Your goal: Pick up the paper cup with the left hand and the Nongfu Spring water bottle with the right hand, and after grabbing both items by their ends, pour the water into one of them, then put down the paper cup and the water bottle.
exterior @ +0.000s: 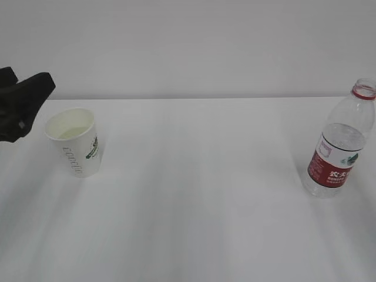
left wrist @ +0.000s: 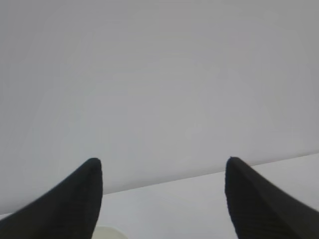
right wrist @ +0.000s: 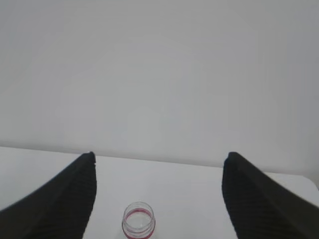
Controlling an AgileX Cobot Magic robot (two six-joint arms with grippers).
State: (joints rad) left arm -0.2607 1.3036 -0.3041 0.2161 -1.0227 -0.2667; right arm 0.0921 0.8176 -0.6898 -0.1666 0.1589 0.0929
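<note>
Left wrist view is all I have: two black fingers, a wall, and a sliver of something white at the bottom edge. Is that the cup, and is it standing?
Observer: Yes. The paper cup stands upright on the table, just right of the left hand.
Operator: Anything in it?
Observer: The exterior view shows a pale pool at the bottom of the cup; it looks like the water.
Operator: Where is the bottle?
Observer: The Nongfu Spring water bottle stands uncapped at the far right of the table, apart from the cup.
Operator: Is the other arm on it?
Observer: No. In the right wrist view the right hand is open short of the bottle.
</note>
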